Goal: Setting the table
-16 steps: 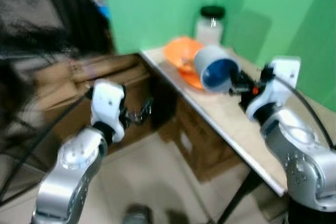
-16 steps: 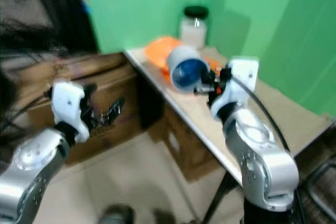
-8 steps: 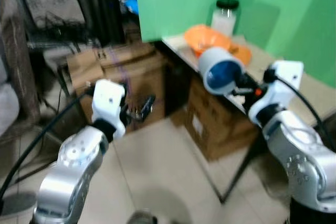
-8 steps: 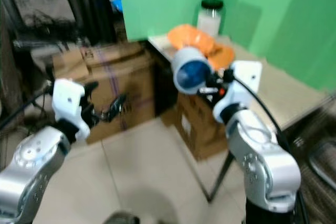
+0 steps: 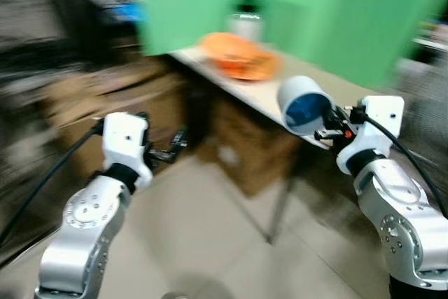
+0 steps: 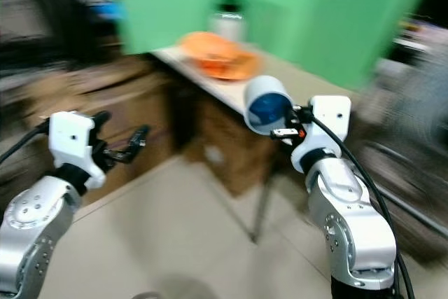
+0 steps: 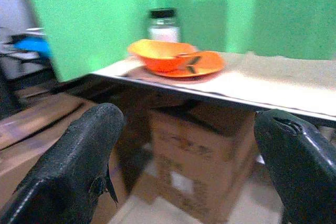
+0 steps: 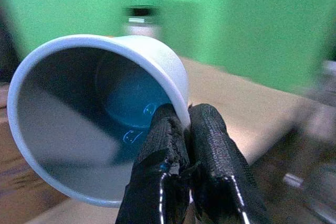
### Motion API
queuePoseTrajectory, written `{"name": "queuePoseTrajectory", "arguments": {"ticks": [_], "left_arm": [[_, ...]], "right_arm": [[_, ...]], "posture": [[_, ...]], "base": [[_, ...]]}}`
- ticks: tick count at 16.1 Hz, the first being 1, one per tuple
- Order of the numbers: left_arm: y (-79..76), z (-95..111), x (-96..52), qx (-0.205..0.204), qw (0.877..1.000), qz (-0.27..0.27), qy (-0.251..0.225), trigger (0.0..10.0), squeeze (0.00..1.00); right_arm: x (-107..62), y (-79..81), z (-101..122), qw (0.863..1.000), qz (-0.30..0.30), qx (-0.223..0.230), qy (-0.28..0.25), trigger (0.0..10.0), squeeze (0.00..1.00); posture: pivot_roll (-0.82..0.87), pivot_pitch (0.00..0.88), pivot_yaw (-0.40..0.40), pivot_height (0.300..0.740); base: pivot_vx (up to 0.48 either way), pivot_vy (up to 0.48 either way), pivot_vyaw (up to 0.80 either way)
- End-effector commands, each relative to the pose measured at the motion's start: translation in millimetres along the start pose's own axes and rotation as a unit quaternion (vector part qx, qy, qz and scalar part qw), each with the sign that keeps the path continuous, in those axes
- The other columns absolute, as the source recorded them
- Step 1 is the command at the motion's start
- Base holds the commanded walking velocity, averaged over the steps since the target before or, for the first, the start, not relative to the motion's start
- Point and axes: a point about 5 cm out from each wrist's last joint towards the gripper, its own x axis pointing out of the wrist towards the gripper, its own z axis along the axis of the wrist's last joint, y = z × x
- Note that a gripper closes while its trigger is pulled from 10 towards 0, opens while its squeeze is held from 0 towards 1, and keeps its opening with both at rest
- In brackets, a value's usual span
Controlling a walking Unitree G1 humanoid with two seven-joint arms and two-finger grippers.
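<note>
Blue inside and pale grey outside, the cup (image 8: 100, 114) is pinched by its rim in the right end effector (image 8: 189, 129), carried on its side above the floor, short of the surface (image 5: 308, 92). That surface already holds an orange bowl (image 7: 160, 55) and plate (image 7: 202, 64) beside a jar (image 7: 163, 24), so the rim grip probably serves transport. Left end effector (image 7: 184, 145) hangs with fingers apart, empty.

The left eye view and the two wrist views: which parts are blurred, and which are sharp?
Left eye view: the background and the table smear with motion blur, while the cup and right gripper stay fairly clear. Left wrist view: the orange dishes and jar are soft; the left gripper is open. Right wrist view: the cup rim and fingers are sharp; everything behind is blurred.
</note>
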Motion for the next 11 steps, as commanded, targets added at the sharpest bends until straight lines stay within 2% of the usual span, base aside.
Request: {"name": "queuePoseTrajectory", "arguments": {"ticks": [1, 3, 7, 10, 11], "left_arm": [[-1.9, 1.0, 1.3, 0.001, 1.0, -0.001, -0.005, 10.0, 0.0], [2.2, -2.6, -1.0, -0.006, 1.0, 0.018, -0.005, 10.0, 0.0], [19.0, -8.1, -2.8, 0.012, 0.998, 0.068, -0.006, 10.0, 0.0], [21.9, -10.9, -1.4, 0.026, 0.996, 0.088, -0.019, 10.0, 0.0], [19.0, -12.0, 0.4, 0.022, 0.996, 0.084, -0.024, 10.0, 0.0]], "right_arm": [[-0.2, -7.3, 0.4, 1.0, -0.019, -0.009, -0.004, 10.0, 0.0], [-0.9, -17.3, -4.9, 0.998, -0.051, -0.023, 0.007, 10.0, 0.0], [-7.3, -39.6, -17.8, 0.992, -0.104, -0.064, 0.032, 10.0, 0.0], [-9.8, -46.7, -16.5, 0.992, -0.106, -0.059, 0.035, 10.0, 0.0], [-9.8, -41.8, -15.7, 0.994, -0.099, -0.033, 0.033, 10.0, 0.0]], "posture": [[0.13, 0.0, -0.016, 0.74], [0.13, 0.0, -0.017, 0.74], [0.14, 0.0, -0.021, 0.74], [0.13, 0.0, -0.012, 0.74], [0.13, 0.0, -0.016, 0.74]], "base": [[0.0, 0.0, -0.8], [0.0, 0.0, -0.8], [0.0, 0.0, -0.8], [0.0, 0.0, -0.8], [0.0, 0.0, -0.8]]}}
